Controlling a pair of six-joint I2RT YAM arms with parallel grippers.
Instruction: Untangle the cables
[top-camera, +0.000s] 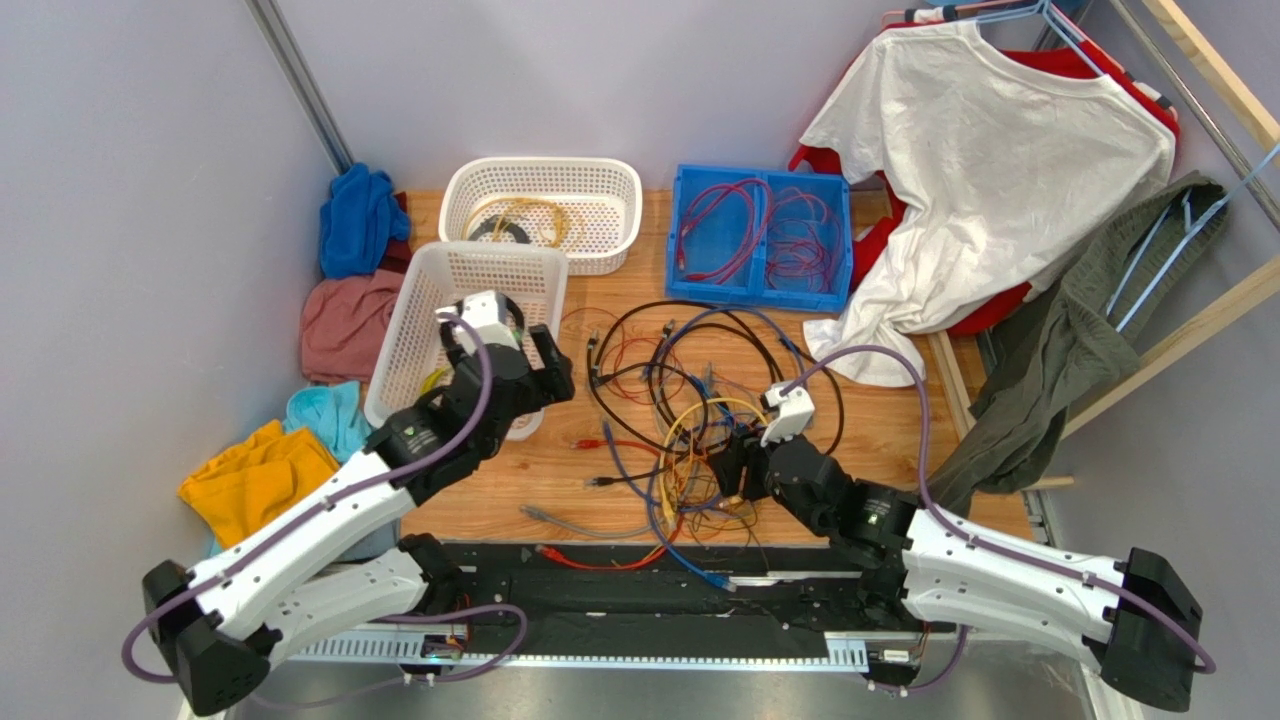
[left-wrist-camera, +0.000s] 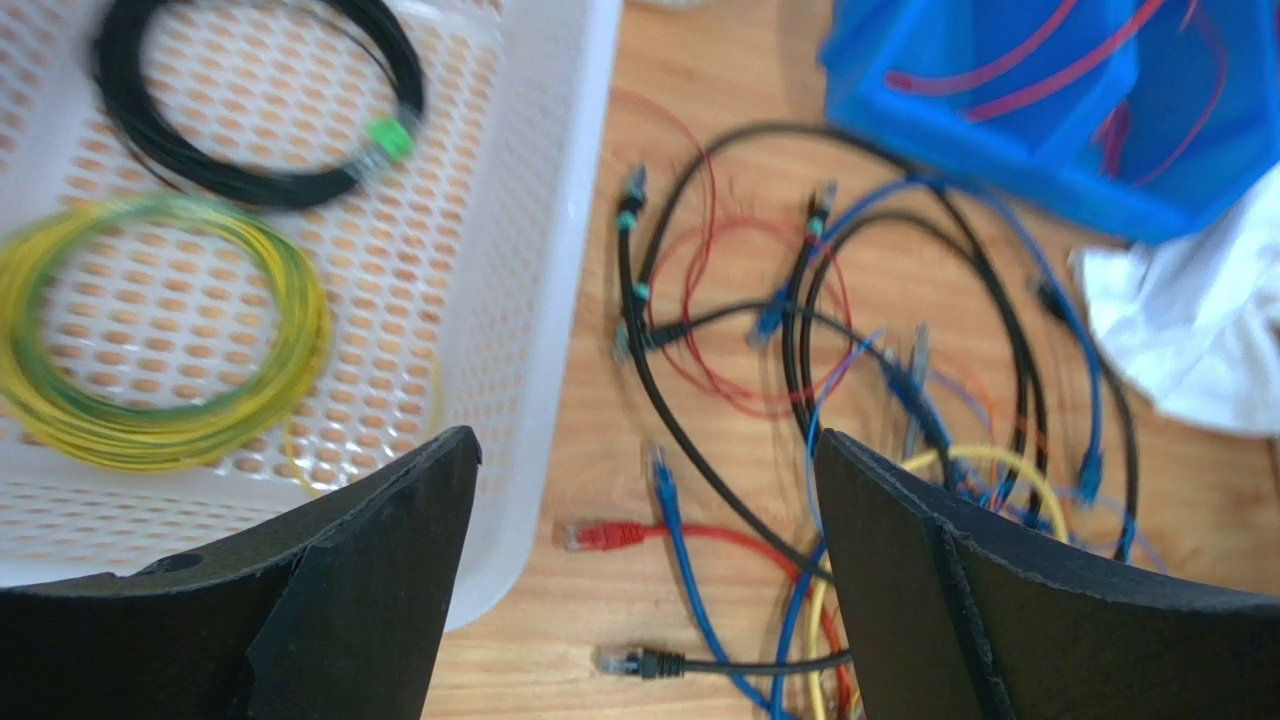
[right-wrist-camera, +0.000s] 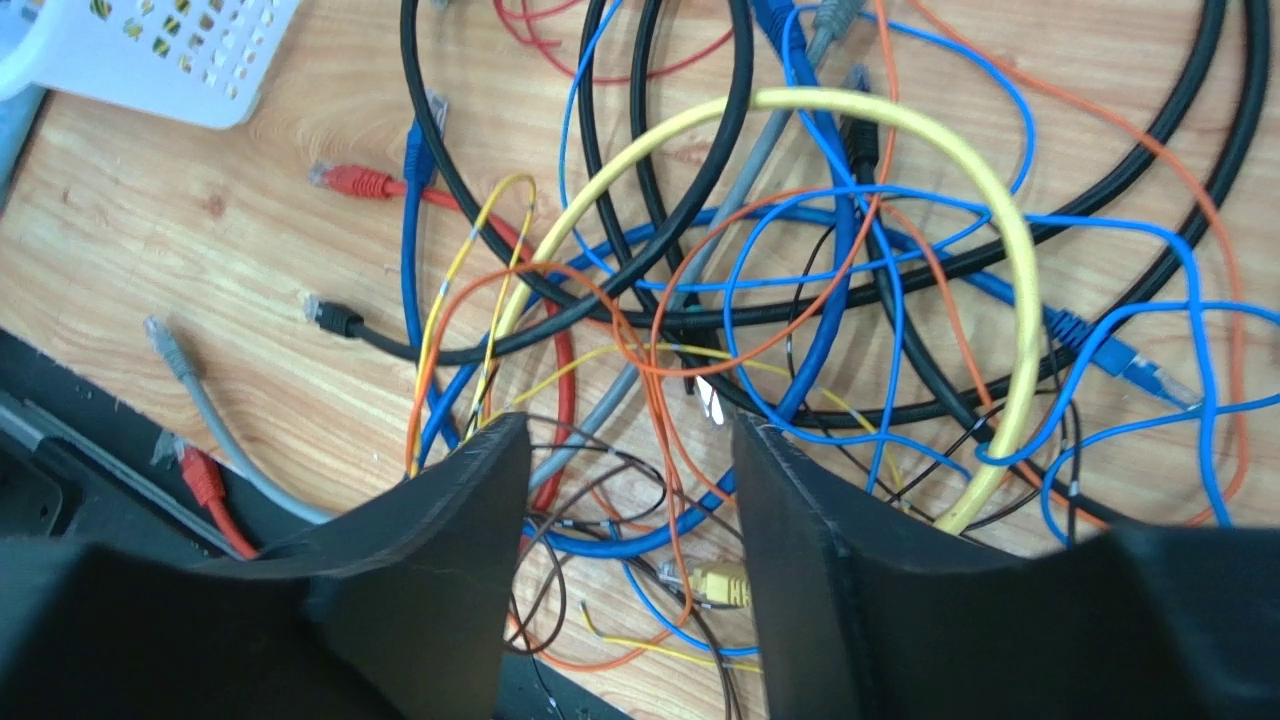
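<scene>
**Cable tangle on worktop: both grippers spread, nothing held**

The cables (top-camera: 699, 405) lie in a loose tangle on the wooden worktop (top-camera: 556, 480), from its middle toward the near edge. Black, blue, yellow, orange and red strands cross one another.

The left gripper (left-wrist-camera: 643, 450) hangs above the right rim of the white basket (top-camera: 481, 278) at the left edge. Its jaws are spread wide and hold nothing. In the basket lie a black coil (left-wrist-camera: 278, 192) and a yellow-green coil (left-wrist-camera: 301, 323).

The right gripper (right-wrist-camera: 628, 428) is low over the near part of the tangle. Its jaws are parted, with thin orange and brown strands lying loose in the gap.

A blue bin (top-camera: 759, 300) at the far edge holds red strands.
</scene>
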